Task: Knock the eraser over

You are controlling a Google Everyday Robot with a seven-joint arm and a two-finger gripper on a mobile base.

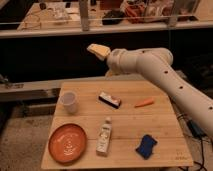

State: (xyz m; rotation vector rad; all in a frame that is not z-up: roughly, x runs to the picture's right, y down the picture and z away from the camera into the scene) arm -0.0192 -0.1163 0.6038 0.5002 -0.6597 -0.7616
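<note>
The eraser point(109, 99), a small block with a whitish top, a reddish mark and a black lower layer, lies flat near the middle of the wooden table point(165, 120). My gripper point(97, 50) is at the end of the white arm, high above the table's far edge, up and a little left of the eraser and well apart from it.
A white cup point(69, 102) stands at the left. An orange plate point(67, 143) lies at the front left. A white bottle point(104, 136) lies in the front middle, a dark blue pad point(146, 146) at the front right, an orange carrot-like piece point(145, 103) at the right.
</note>
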